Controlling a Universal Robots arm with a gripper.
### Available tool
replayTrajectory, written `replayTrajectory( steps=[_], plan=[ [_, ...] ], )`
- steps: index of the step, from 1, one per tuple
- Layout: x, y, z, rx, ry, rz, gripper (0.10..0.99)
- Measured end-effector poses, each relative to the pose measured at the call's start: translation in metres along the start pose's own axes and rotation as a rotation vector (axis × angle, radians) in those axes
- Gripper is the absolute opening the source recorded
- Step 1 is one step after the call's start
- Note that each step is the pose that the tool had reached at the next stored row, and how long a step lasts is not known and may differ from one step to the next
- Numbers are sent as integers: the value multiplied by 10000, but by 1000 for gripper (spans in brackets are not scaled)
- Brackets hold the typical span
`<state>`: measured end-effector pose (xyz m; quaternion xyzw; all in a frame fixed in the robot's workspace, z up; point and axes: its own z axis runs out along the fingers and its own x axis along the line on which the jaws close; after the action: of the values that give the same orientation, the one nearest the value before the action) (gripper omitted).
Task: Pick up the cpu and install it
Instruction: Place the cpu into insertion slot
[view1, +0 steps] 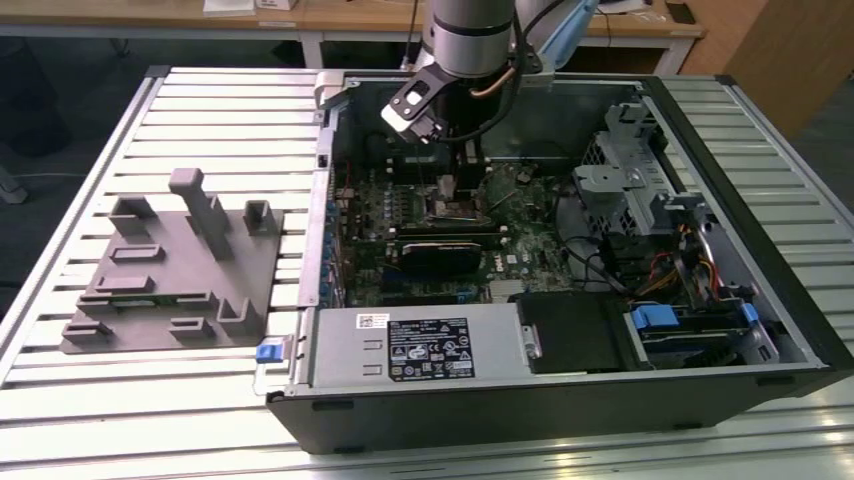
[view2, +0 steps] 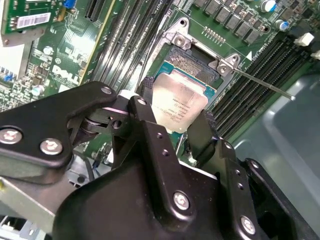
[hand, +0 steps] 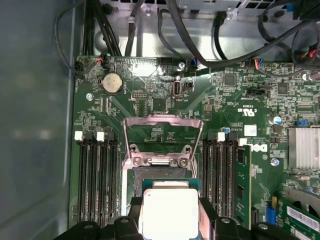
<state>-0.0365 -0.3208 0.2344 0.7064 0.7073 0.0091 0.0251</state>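
The cpu (view2: 179, 104) is a small square chip with a pale silver top. It sits between my two black fingers (view2: 144, 111) directly over the open motherboard socket (view2: 192, 62). My gripper (view2: 175, 119) is shut on the cpu's opposite edges. In the first wrist view the cpu (hand: 170, 211) covers the near part of the socket (hand: 162, 175), and the socket's metal load plate (hand: 162, 137) stands flipped open beyond it. In the exterior view my gripper (view1: 454, 188) reaches down inside the open computer case (view1: 561, 300), over the middle of the board.
Memory slots (hand: 95, 175) flank the socket on both sides, and a thin socket lever (view2: 260, 82) sticks out beside it. A plug-in card sits in a slot on the board near the gripper. A grey fixture (view1: 167, 270) stands on the slatted table at the exterior view's left.
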Motion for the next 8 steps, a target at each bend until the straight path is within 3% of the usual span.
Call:
replayTrajectory(
  steps=[8],
  plan=[
    [25,-6,127,1,-2,1,529]
  ],
)
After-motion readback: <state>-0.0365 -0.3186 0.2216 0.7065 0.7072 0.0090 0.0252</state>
